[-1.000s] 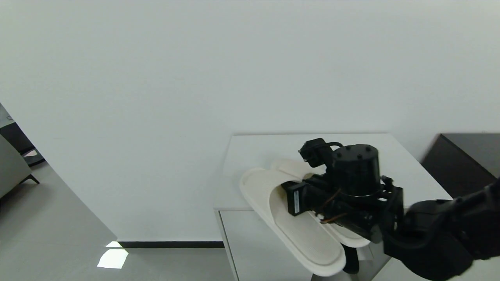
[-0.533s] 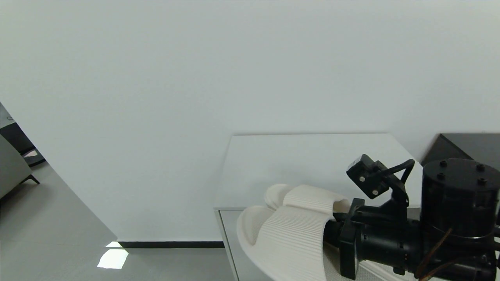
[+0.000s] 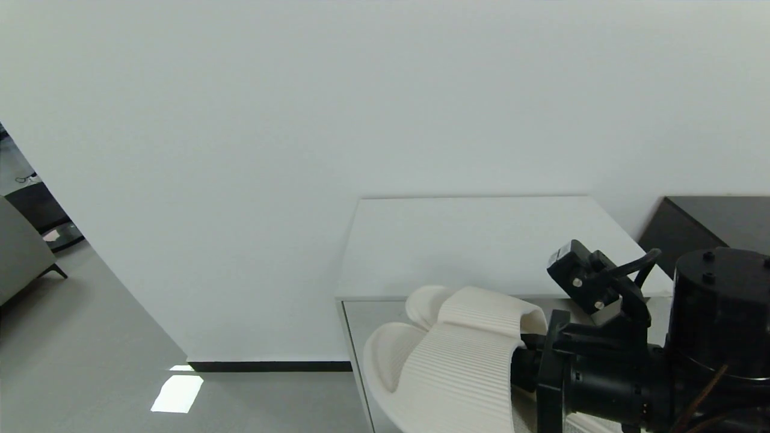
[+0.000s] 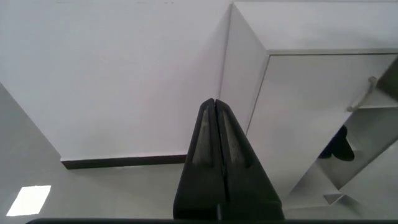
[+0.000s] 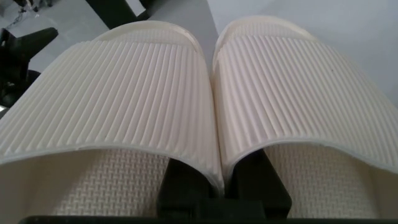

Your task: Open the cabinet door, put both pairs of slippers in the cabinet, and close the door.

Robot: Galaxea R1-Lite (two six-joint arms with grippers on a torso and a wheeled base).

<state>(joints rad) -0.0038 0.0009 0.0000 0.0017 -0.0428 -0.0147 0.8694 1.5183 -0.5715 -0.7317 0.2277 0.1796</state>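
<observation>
A pair of cream ribbed slippers (image 3: pixel 457 361) hangs in the air in front of the white cabinet (image 3: pixel 475 240), straps up and toes pointing left. My right gripper (image 3: pixel 528 361) is shut on them. In the right wrist view its black fingers (image 5: pixel 186 183) pinch the two inner walls of the slippers (image 5: pixel 211 99) together, with my right gripper (image 5: pixel 222 180) reaching in under the straps. My left gripper (image 4: pixel 215 140) is shut and holds nothing, low beside the cabinet (image 4: pixel 298 118). The cabinet's door, with a bar handle (image 4: pixel 364 96), stands ajar, showing a shelf and a dark object (image 4: pixel 339 144).
A dark piece of furniture (image 3: pixel 716 219) stands right of the cabinet against the white wall. A grey chair (image 3: pixel 21 258) sits at the far left on the grey floor. Open floor lies left of the cabinet.
My right arm has swung the slippers from hanging over the cabinet top to level, straps up, slightly higher and nearer the camera. The head camera has shifted slightly.
</observation>
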